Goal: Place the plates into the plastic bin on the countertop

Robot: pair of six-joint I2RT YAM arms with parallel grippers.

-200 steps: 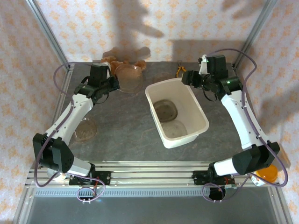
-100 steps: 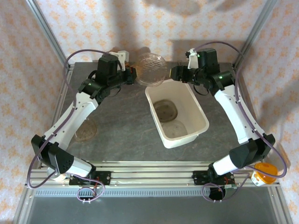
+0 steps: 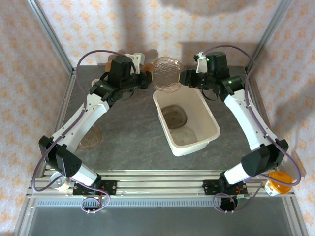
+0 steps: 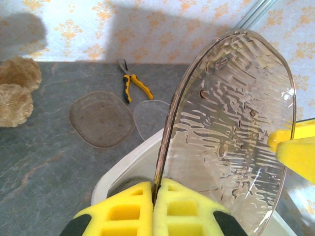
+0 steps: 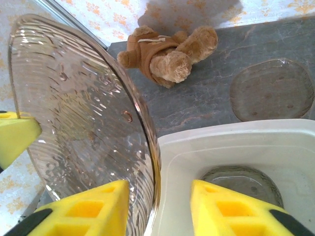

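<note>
A clear ribbed plate (image 3: pixel 167 73) is held on edge in the air above the far rim of the white plastic bin (image 3: pixel 209 118). My left gripper (image 4: pixel 158 191) is shut on its rim, also seen from above (image 3: pixel 147 78). My right gripper (image 5: pixel 157 192) is open, its fingers on either side of the opposite rim without touching it, also seen from above (image 3: pixel 183 77). Two plates (image 3: pixel 174 116) lie in the bin. Another plate (image 3: pixel 91 137) rests on the grey countertop (image 3: pixel 128 132) at the left. More plates (image 4: pixel 101 118) (image 5: pixel 273 88) lie on the countertop behind the bin.
A brown teddy bear (image 5: pixel 167 54) lies at the back of the countertop. Yellow-handled pliers (image 4: pixel 133 87) lie near the back right. A white tape roll (image 3: pixel 59 183) sits by the left arm's base, an orange object (image 3: pixel 278 184) by the right one. Aluminium rails edge the countertop.
My left gripper lifted the plate off the back-left countertop and carried it right to the bin's far rim. My right gripper swung left to straddle its other edge.
</note>
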